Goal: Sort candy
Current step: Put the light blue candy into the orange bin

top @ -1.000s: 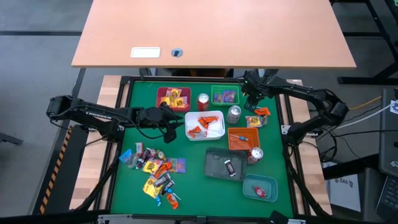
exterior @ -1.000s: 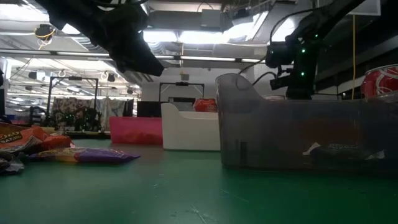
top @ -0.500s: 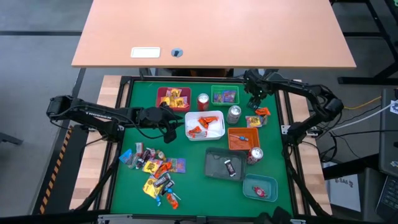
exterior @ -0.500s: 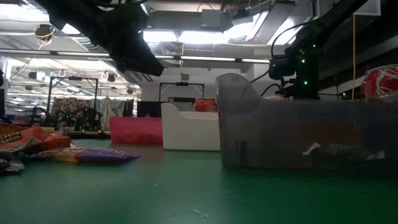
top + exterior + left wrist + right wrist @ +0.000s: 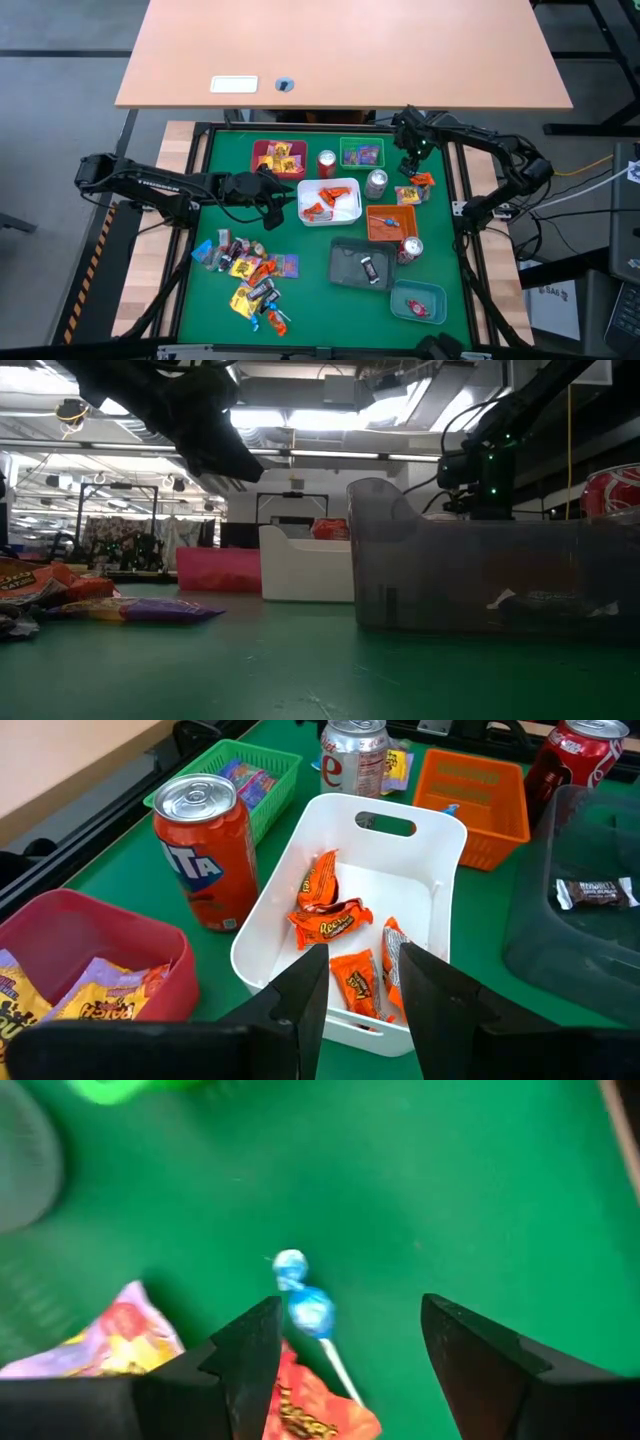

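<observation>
The right gripper [image 5: 345, 1350] hangs with fingers spread wide over a blue lollipop [image 5: 308, 1312] on the green mat, in the upper right of the high view. An orange wrapper [image 5: 310, 1405] and a purple-yellow one [image 5: 120, 1342] lie just beside the lollipop.

The left gripper [image 5: 365, 988] is also spread, empty, at the near rim of the white tray [image 5: 440, 850] with orange candy [image 5: 330, 920], in the middle of the high view. A candy pile [image 5: 250, 275] lies at lower left.
</observation>
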`<state>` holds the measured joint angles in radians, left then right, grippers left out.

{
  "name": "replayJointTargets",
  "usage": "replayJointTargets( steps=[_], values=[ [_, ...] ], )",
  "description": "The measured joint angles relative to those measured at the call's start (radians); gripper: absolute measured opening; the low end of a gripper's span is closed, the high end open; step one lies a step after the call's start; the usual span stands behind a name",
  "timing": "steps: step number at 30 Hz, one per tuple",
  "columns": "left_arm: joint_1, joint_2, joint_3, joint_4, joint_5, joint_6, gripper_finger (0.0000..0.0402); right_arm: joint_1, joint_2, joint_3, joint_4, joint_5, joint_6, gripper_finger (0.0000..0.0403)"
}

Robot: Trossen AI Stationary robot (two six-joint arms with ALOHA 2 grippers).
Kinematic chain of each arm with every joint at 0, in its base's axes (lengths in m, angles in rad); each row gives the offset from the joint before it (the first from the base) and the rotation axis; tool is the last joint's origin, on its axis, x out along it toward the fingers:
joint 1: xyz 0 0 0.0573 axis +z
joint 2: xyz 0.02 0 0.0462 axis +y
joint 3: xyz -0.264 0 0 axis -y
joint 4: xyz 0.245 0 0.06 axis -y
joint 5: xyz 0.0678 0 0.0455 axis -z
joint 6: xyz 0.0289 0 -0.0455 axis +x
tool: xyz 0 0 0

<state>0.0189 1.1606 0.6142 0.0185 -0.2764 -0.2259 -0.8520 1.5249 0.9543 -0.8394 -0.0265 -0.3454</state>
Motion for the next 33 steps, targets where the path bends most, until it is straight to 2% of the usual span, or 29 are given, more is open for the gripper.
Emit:
replayJointTargets(
  steps=[6,18,23,27,33],
  values=[
    [0.000,0.000,0.000,0.000,0.000,0.000,0.0114,0.001,0.018,0.000,0.009,-0.018,-0.003,0.0238],
    [0.000,0.000,0.000,0.000,0.000,0.000,0.0114,0.002,0.157,0.000,0.006,-0.017,-0.003,0.0238],
    [0.000,0.000,0.000,0.000,0.000,0.000,0.0114,0.002,0.191,0.001,0.006,0.025,-0.003,0.0236],
    [0.000,0.000,0.000,0.000,0.000,0.001,0.0114,0.002,0.193,0.002,0.006,0.027,-0.004,0.0209],
    [0.000,0.000,0.000,0.000,0.000,0.001,0.0114,0.002,0.193,0.002,0.004,0.033,-0.003,0.0145]
  ],
)
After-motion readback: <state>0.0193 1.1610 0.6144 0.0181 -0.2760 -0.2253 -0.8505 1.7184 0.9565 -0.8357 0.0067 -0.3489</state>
